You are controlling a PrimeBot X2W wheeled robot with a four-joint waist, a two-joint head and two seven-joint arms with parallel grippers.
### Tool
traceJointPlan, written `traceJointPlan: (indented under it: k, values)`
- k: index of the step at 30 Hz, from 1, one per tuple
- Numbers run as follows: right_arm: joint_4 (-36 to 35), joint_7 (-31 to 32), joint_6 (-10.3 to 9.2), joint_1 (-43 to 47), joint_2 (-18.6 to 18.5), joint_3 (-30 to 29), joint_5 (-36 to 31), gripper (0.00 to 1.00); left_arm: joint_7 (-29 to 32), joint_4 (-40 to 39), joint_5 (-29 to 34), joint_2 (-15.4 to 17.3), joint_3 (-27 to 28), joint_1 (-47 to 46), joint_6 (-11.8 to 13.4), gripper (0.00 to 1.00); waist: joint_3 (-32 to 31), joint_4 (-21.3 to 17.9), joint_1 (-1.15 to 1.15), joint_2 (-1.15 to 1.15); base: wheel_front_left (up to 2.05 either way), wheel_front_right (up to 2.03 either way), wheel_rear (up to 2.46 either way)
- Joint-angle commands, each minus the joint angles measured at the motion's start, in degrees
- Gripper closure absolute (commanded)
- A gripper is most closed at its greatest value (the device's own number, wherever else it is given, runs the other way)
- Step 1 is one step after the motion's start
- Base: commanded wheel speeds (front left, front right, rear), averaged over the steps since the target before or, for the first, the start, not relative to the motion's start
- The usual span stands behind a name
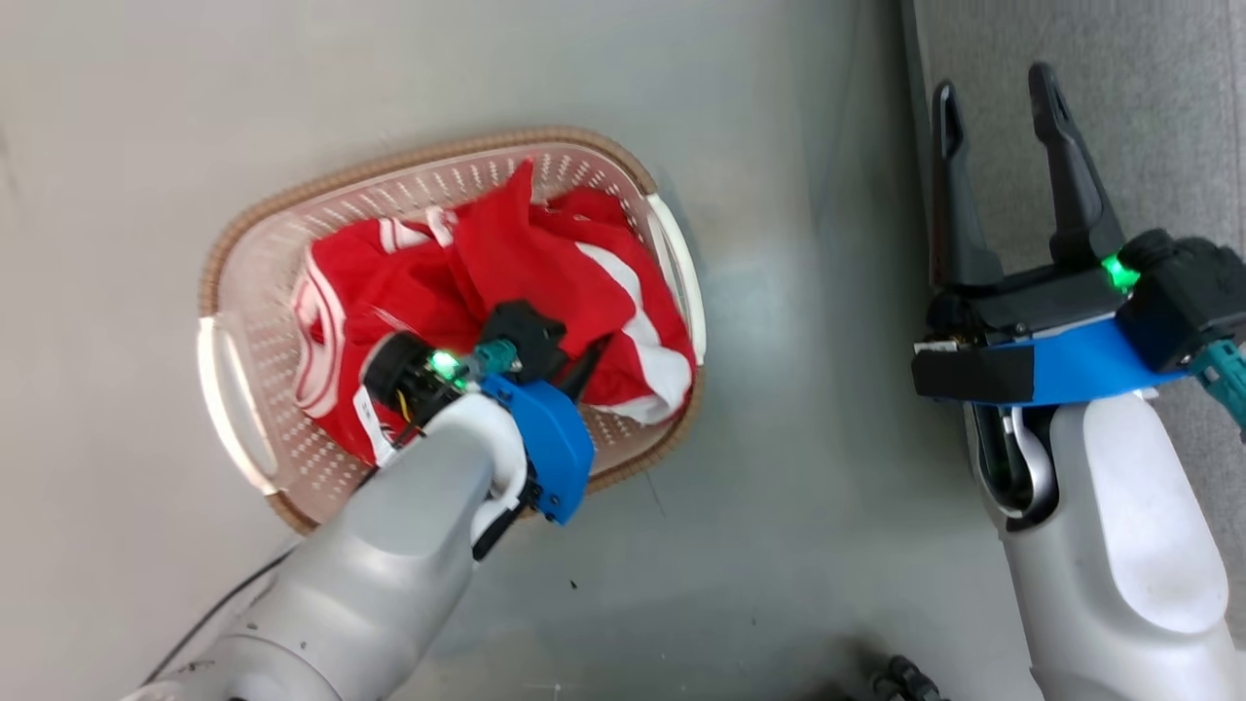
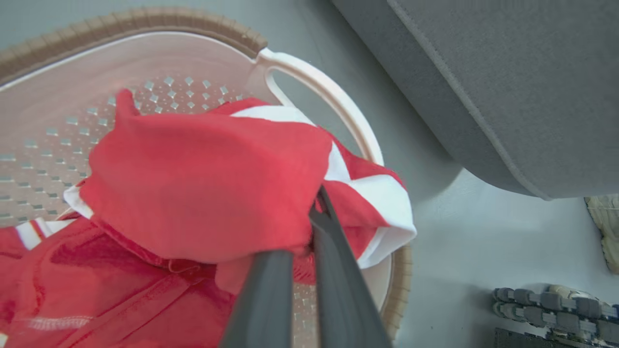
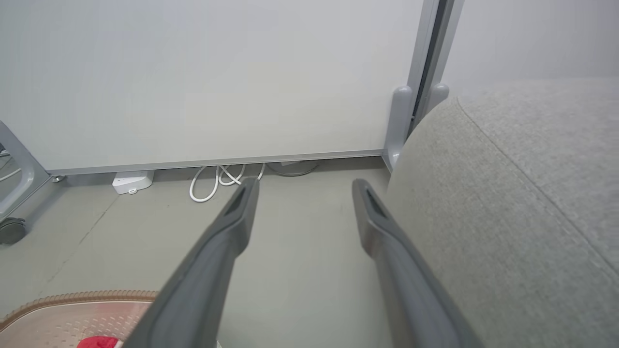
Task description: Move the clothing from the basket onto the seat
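Red clothing (image 1: 506, 292) with white stripes fills the cream basket (image 1: 234, 292) on the floor. My left gripper (image 1: 589, 365) reaches down into the basket and is shut on a fold of the red clothing (image 2: 203, 183), which bunches over its fingers (image 2: 333, 251). The basket's white handle (image 2: 333, 101) curves just beyond. The grey seat (image 1: 1158, 117) lies at the right; its rounded corner (image 2: 508, 96) is close to the basket. My right gripper (image 1: 998, 107) hovers open at the seat's edge, its fingers (image 3: 227, 227) apart over bare floor beside the seat (image 3: 508, 208).
A white wall panel with a grey post (image 3: 401, 121) stands ahead of the right gripper. White cables (image 3: 217, 181) and a small white box (image 3: 131, 182) lie at its base. A shoe (image 2: 604, 227) and a dark ribbed part (image 2: 546, 302) sit on the floor near the seat.
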Motion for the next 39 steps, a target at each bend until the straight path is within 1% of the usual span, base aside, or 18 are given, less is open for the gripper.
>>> traceJointPlan:
  k: [1,10,18,28,33,39]
  values:
    - [0.13,-0.02,-0.02,0.91,-0.5,-0.16,-0.18,0.0,-0.39,-0.48,-0.36,0.16,-0.2,0.78,-0.05,1.0,-2.38,1.52,0.0,0.0,0.0,0.0,0.0]
    - [1.6,-0.02,-0.02,4.15,-1.81,-1.0,-0.76,0.0,-1.68,-6.03,-1.84,0.15,-1.5,3.69,1.75,1.0,-9.6,5.09,0.0,0.0,0.0,0.0,0.0]
    - [3.16,-0.02,-0.02,7.9,-1.77,-1.62,-1.11,0.0,-1.59,-12.37,2.24,0.18,0.17,6.72,4.74,1.0,-17.22,6.81,0.0,0.0,0.0,0.0,0.0]
    - [4.79,-0.02,-0.02,13.85,-1.4,-3.1,-1.5,0.0,-1.6,-17.67,6.79,0.17,4.64,10.43,5.54,1.0,-26.44,8.38,0.0,0.0,0.0,0.0,0.0]
    - [5.14,-0.02,-0.02,16.37,-1.25,-3.74,-1.95,0.0,-1.6,-20.5,8.93,0.17,7.76,10.97,5.87,1.0,-29.73,9.19,0.0,0.0,0.0,0.0,0.0]
    - [5.32,-0.02,-0.02,18.46,-1.0,-4.27,-2.44,0.0,-1.61,-23.73,10.54,0.17,10.92,11.19,5.55,1.0,-33.48,9.94,0.0,0.0,0.0,0.0,0.0]
